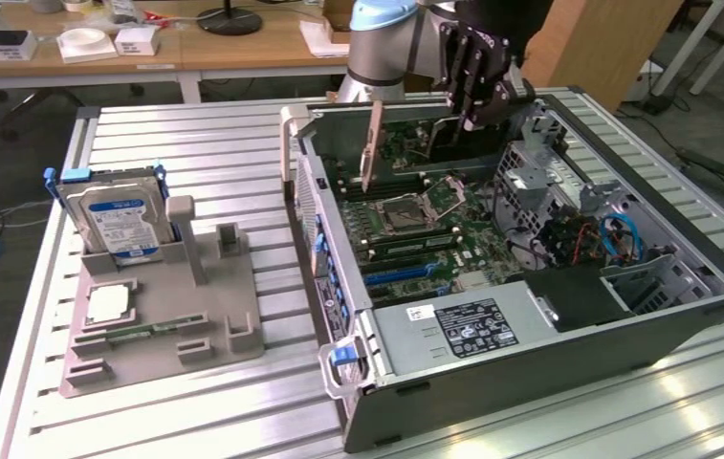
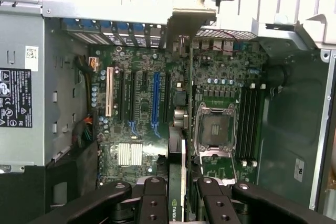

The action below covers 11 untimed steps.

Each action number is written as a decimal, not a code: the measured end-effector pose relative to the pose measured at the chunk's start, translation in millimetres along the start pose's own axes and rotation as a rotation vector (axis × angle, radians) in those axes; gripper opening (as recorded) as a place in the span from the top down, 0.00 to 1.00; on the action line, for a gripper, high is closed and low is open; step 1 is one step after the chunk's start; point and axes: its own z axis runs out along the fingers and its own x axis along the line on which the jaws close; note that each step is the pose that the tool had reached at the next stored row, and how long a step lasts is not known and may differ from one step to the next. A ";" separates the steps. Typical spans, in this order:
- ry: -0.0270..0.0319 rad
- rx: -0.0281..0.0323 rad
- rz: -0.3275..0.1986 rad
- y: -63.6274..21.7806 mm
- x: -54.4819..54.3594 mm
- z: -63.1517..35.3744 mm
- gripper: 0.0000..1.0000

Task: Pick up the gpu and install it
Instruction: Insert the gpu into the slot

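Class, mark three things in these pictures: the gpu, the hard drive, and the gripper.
gpu [image 2: 177, 182]: wrist view, top edge of the card between the fingers.
hard drive [image 1: 117, 222]: exterior view, its blue label.
gripper [image 2: 181, 203]: wrist view, midway between its fingertips, closed on the gpu.

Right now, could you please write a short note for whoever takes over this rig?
Gripper: shut on the gpu, holding it edge-on inside the open computer case.
Gpu: standing upright over the motherboard, its silver bracket toward the case's back wall.
Done: card picked up and carried into the case.
Left: whether it is seated in a slot cannot be told.
Hard drive sits in the grey holder outside.
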 end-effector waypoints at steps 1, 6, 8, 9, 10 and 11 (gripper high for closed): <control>0.0002 0.0005 0.008 -0.2 0.0 0.2 0.74; 0.0009 0.0017 0.025 -5.0 0.2 1.4 0.74; 0.0011 0.0018 0.028 -5.7 0.3 2.7 0.74; 0.0012 0.0018 0.029 -6.0 0.4 3.5 0.74; 0.0012 0.0020 0.030 -6.3 0.4 4.3 0.74; 0.0011 0.0020 0.031 -6.5 0.5 5.2 0.74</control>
